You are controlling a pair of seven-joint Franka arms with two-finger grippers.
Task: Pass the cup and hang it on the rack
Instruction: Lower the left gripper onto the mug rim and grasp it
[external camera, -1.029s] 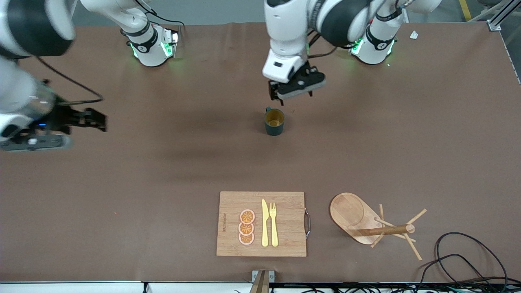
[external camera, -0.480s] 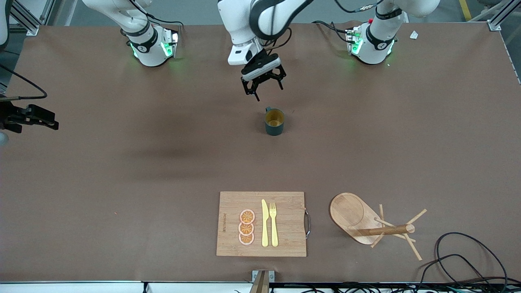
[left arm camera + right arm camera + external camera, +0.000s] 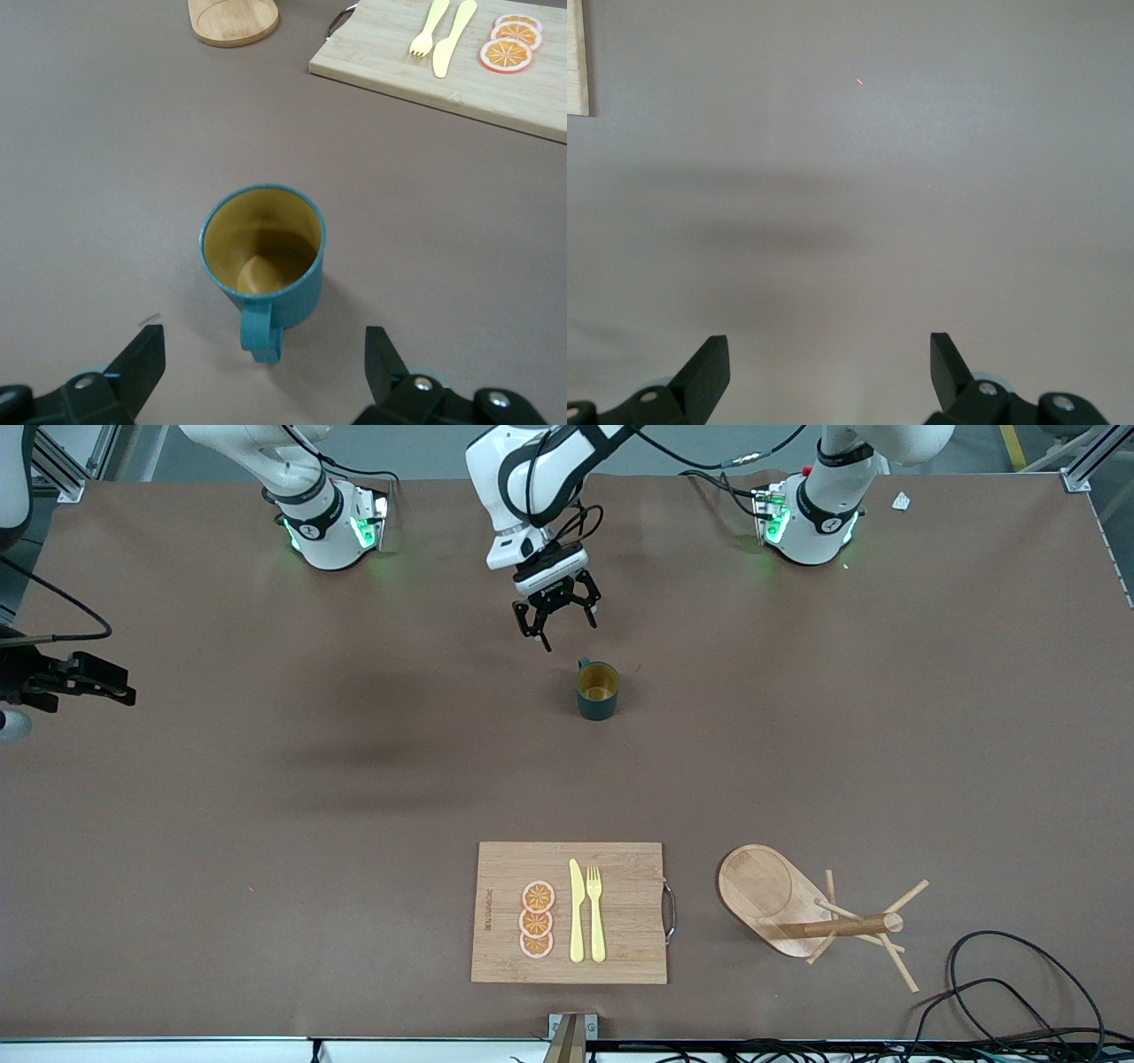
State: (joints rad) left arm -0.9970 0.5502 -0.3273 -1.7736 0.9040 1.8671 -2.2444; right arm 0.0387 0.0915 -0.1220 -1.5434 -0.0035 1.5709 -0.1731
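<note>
Cutting board point(image 3: 620, 868): bamboo, lying flat at the desk edge nearest the front camera, metal handle on its side toward the left arm's end
On the board: three orange slices point(image 3: 537, 919) in a row, with a yellow knife point(image 3: 577, 911) and a yellow fork point(image 3: 595, 912) laid side by side just beside them
Rack point(image 3: 802, 908): wooden mug tree beside the cutting board, toward the left arm's end, about as near the front camera; oval base, central post, thin angled pegs, none bearing anything
Cables point(image 3: 1010, 992): black loops at the near corner, next to the rack
Desk point(image 3: 266, 824): brown surface carrying everything
Cup point(image 3: 597, 689): dark teal, smooth, upright on the desk mid-way across, well apart from board and rack and farther from the front camera; yellowish-brown inside; loop handle turned toward the arms' bases
Left claw point(image 3: 555, 616): hangs over the desk just past the cup's handle side, fingers spread wide, holding nothing; in the left wrist view the cup point(image 3: 263, 257) sits between the two fingertips, apart from both
Right claw point(image 3: 89, 682): at the right arm's end, over bare desk, fingers spread, holding nothing; this arm waits
</note>
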